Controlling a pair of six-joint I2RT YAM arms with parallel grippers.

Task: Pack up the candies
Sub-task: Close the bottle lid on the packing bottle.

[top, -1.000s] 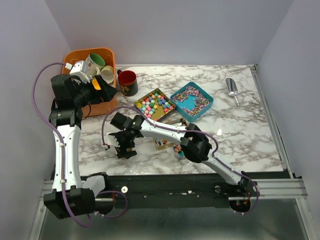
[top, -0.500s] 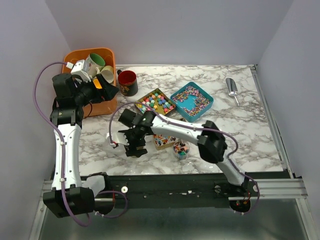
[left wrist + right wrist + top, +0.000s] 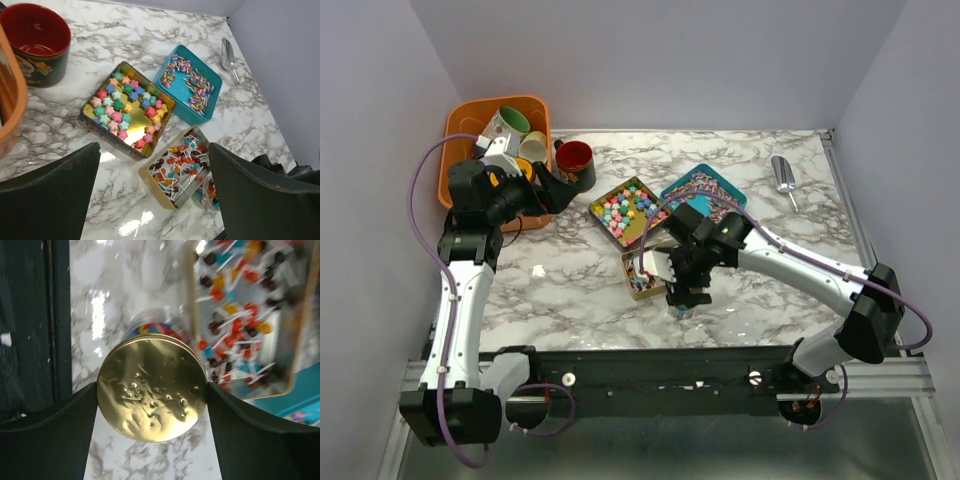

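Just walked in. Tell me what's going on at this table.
The right gripper is clamped on a round gold lid, held over a small jar of sweets near the table's front edge. The left gripper hangs open and empty near the red mug. Open tins of star-shaped candies, candy canes and lollipops sit mid-table. The jar looks ready to be capped.
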